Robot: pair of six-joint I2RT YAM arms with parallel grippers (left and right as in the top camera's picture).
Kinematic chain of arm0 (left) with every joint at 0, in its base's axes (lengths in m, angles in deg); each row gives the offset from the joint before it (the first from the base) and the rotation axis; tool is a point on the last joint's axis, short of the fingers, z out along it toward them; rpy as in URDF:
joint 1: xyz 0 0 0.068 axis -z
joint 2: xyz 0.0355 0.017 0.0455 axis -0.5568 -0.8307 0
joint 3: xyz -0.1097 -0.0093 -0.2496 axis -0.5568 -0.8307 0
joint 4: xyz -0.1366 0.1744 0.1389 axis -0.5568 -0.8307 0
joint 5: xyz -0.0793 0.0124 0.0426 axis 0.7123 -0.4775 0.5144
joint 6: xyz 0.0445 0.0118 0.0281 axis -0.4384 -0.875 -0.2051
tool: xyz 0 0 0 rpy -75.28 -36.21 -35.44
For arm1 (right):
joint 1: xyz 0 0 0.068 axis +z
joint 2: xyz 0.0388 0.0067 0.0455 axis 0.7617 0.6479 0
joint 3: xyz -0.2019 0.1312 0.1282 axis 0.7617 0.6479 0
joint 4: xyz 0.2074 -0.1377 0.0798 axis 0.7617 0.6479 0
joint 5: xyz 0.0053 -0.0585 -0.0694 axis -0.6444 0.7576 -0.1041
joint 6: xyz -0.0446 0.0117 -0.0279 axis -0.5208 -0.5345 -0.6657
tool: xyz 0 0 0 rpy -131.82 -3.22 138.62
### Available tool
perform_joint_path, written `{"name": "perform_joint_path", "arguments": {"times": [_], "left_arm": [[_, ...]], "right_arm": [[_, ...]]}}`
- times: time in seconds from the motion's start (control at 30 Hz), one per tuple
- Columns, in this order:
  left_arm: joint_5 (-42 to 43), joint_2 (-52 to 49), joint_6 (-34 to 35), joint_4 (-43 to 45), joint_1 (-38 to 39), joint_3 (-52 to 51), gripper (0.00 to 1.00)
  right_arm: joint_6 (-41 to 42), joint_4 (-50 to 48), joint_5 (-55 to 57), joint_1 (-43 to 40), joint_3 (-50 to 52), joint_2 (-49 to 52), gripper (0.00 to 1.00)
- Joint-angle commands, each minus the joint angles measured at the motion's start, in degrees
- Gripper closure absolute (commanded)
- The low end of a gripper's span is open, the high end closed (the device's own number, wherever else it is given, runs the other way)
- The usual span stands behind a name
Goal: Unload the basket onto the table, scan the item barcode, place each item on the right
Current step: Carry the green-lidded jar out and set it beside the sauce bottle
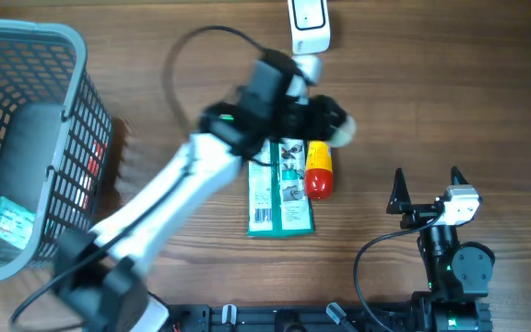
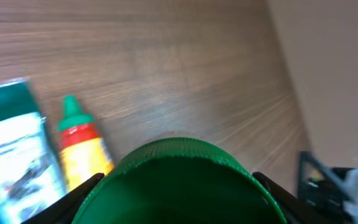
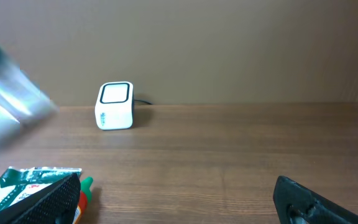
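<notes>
**A:** The left pincer [image 2: 174, 194] is pinching the item [image 2: 179, 165], a round green-topped thing, with a jaw on either side. It hangs over the middle of the counter [image 1: 431, 83], just short of the scanner [image 1: 309, 23] at the far edge.

**B:** What's the risk?

**A:** With round sides and only a two-sided hold, it could twist or slip, I'd judge. I can't see its barcode, so it may face away from the scanner window and fail to read.

**B:** And below it?

**A:** The bottle [image 1: 319, 171] and packet [image 1: 279, 189] lie just beneath, so a drop would land on them. Pushing too far could knock the scanner off the far edge.

**B:** And the right pincer [image 1: 428, 184]?

**A:** It's spread and empty by the near edge, toward the right, well apart.
</notes>
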Motion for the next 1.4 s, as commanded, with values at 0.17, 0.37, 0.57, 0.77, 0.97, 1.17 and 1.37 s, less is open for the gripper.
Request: {"name": "perform_joint_path", "arguments": {"times": [0.17,0.37,0.57,0.77,0.97,1.17,1.37], "left_arm": [[-9.3,-16.2,-1.0,10.0,10.1,0.9,0.33],[-18.1,-19.3,-1.0,5.6,10.8,0.9,0.33],[-26.3,-19.3,-1.0,-2.5,10.8,0.9,0.33],[-30.6,-19.3,-1.0,-5.9,10.8,0.9,0.30],[-30.5,-17.0,-1.0,-5.1,11.1,0.9,0.00],[-30.5,-8.0,-1.2,-4.5,11.0,1.0,0.00],[-45.7,6.7,-3.2,-2.5,11.0,1.0,0.00]], "right_arm": [[-0.5,-0.1,0.1,0.3,0.0,0.1,0.00],[-0.5,-0.1,0.1,0.3,0.0,0.1,0.00],[-0.5,-0.1,0.2,0.3,0.0,0.1,0.00],[-0.5,-0.1,0.1,0.3,0.0,0.1,0.00],[-0.5,-0.1,0.2,0.3,0.0,0.1,0.00],[-0.5,-0.1,0.2,0.3,0.0,0.1,0.00],[-0.5,-0.1,0.1,0.3,0.0,0.1,0.00]]}}
